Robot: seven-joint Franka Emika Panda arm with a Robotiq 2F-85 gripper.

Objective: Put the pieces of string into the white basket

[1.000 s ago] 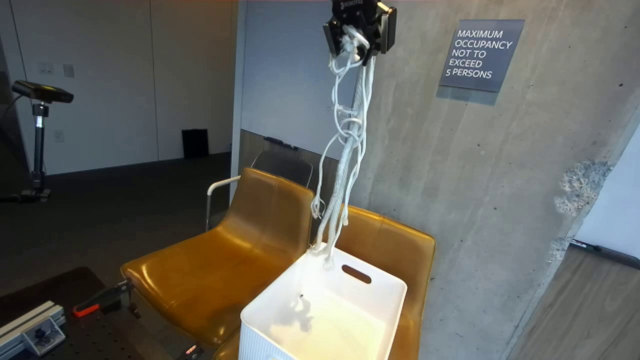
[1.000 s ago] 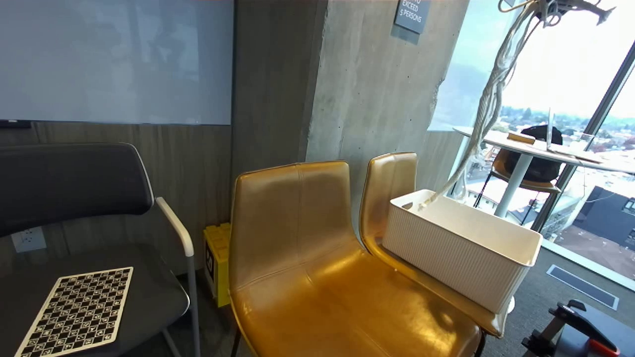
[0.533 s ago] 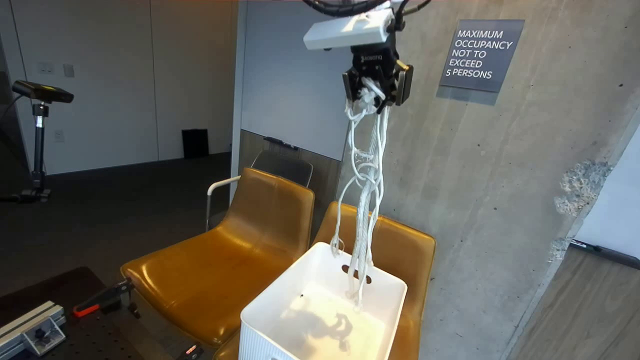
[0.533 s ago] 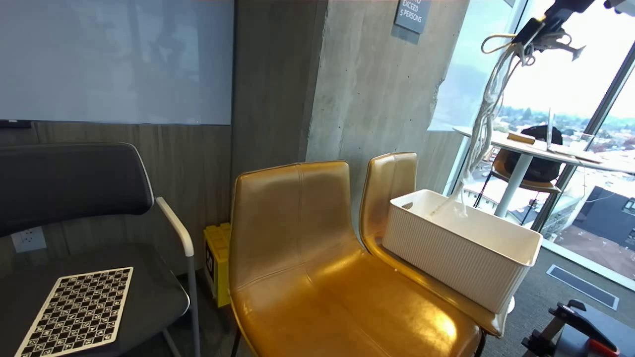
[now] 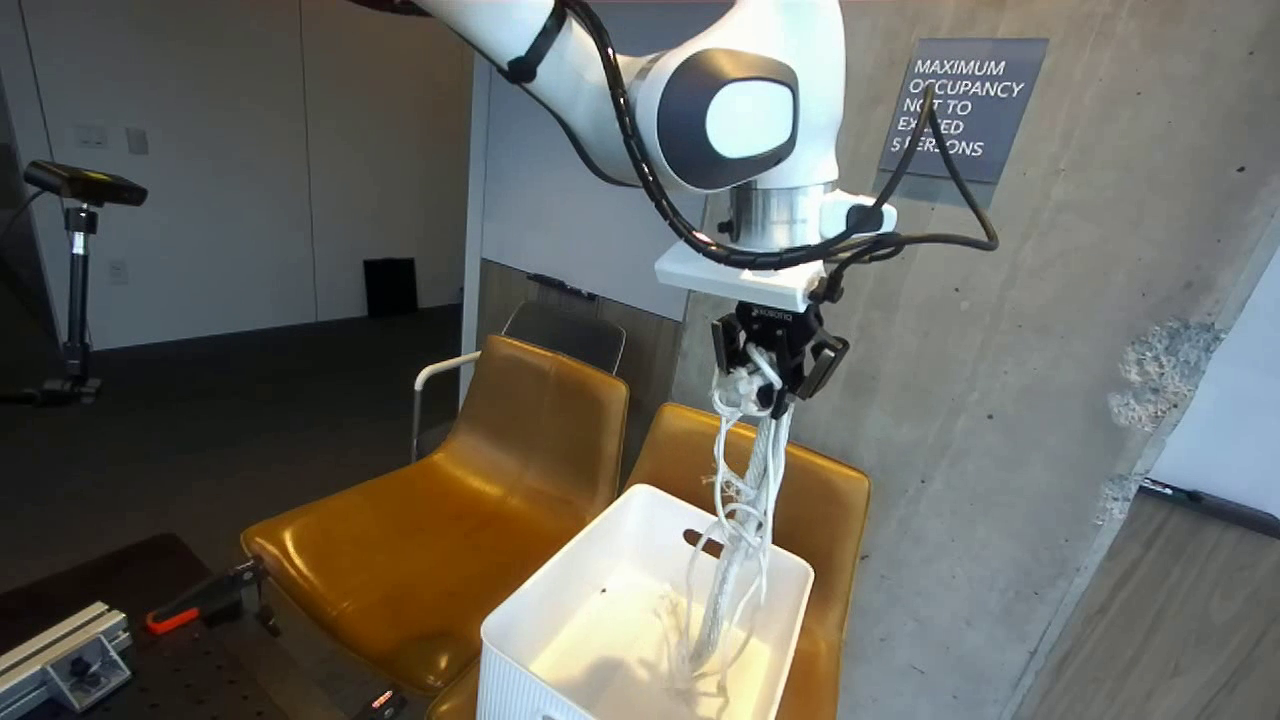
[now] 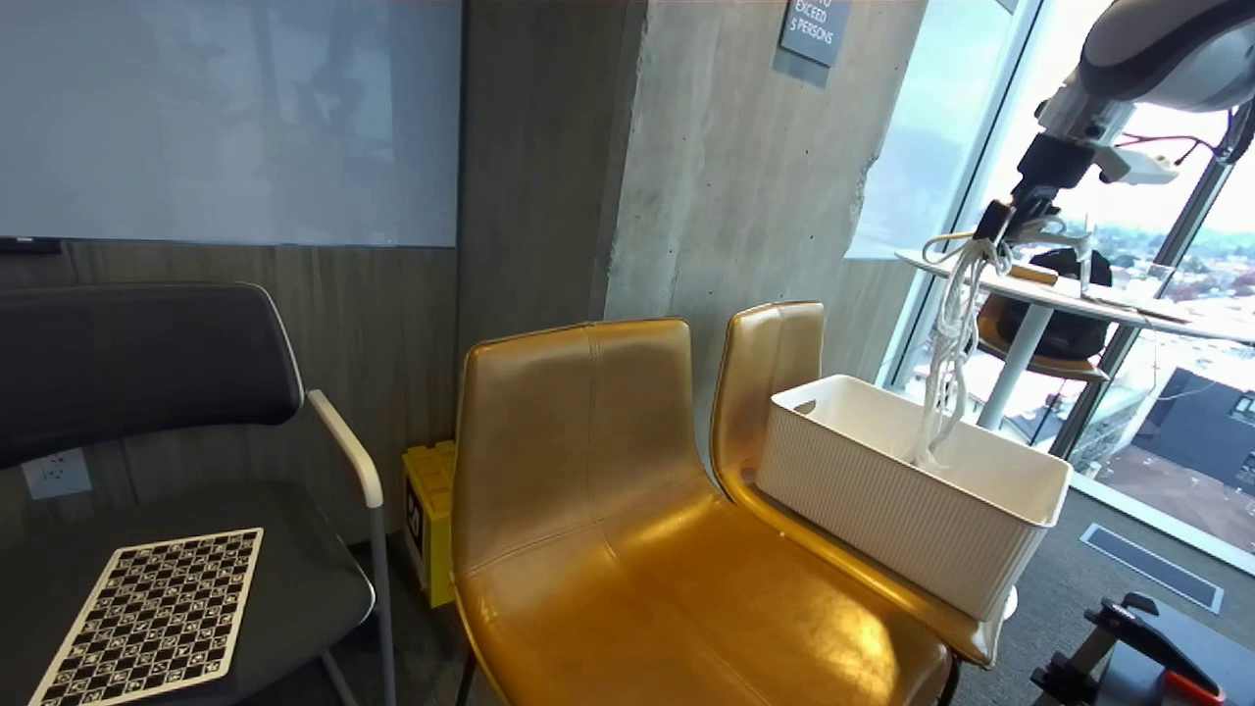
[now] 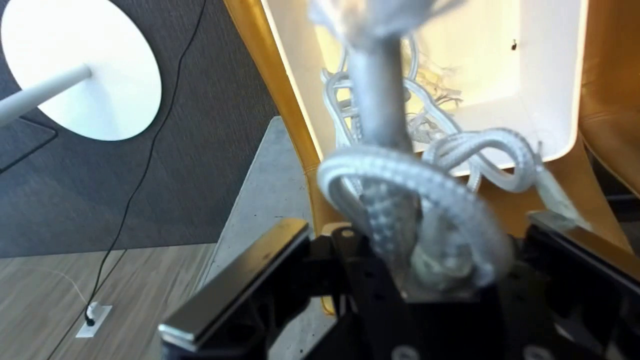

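The pieces of string [image 5: 738, 570] are a cream-white tangle hanging from my gripper [image 5: 772, 386]. Their lower ends are inside the white basket [image 5: 560, 605], near its bottom. The string [image 6: 949, 343], gripper [image 6: 1000, 226] and basket [image 6: 882, 500] also show in an exterior view. In the wrist view the gripper [image 7: 420, 225] has its fingers slightly apart around a thick bundle of string [image 7: 382, 100] wedged near the palm, with a loop draped over it. The basket [image 7: 550, 95] lies below. The exact contact of fingers and cord is partly hidden.
The basket stands on a tan chair [image 5: 830, 480] against a concrete pillar [image 5: 1050, 420]. A second tan chair [image 5: 420, 520] stands beside it. A dark chair [image 6: 176, 392] holds a checkered board [image 6: 147, 613]. A table [image 6: 1128, 304] stands behind. A clamp [image 5: 200, 600] lies on a bench.
The arm has come down into view and my gripper has lowered over the basket with the string. The string's lower ends went from the far rim to inside the basket.
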